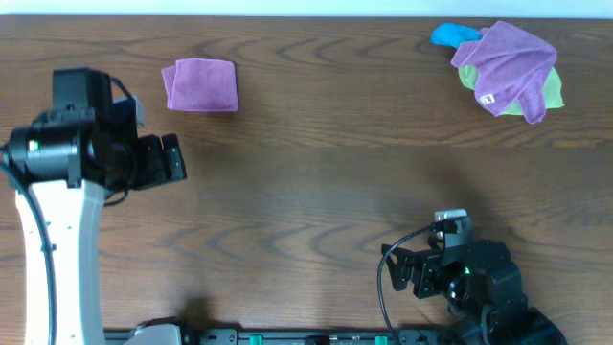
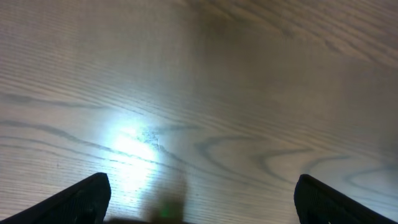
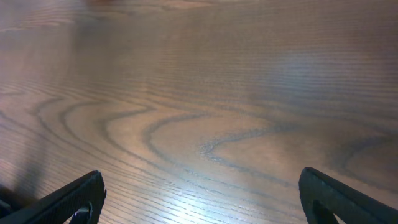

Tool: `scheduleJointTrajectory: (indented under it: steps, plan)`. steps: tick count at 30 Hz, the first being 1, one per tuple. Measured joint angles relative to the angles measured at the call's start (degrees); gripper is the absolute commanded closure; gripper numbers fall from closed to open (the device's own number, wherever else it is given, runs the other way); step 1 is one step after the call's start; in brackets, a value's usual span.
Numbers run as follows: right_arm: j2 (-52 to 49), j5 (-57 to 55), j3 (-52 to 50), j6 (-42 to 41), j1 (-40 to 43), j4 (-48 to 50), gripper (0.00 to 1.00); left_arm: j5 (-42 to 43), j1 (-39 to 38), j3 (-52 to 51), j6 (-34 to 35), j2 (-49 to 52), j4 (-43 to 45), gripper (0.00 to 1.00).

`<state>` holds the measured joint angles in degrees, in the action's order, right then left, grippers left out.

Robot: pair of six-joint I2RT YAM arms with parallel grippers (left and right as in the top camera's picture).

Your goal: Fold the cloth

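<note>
Overhead top-down; wrist cameras near table (image 1: pixel 306 192)

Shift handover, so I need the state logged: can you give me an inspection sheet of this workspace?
Surface: wooden table, no spills seen.
Job's things: purple cloth folded, far side, left; pile of crumpled purple, green and blue cloths, far side, right.
Clutter: nothing seen.
Grippers: left end effector open, empty; right end effector open, empty; both over bare wood.
Cables: black cable loops beside the right arm.
Surroundings: rail along the near edge.
</note>
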<state>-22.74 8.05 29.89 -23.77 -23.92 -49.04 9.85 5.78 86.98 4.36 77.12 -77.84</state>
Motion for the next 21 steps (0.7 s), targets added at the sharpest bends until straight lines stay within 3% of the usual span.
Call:
scheduleJointTrajectory:
  steps: [21]
  plan:
    - [0.00, 0.02, -0.07, -0.15, 0.02, 0.00, 0.01, 0.44, 0.00, -42.66, -1.84, -40.89, 30.21, 0.05]
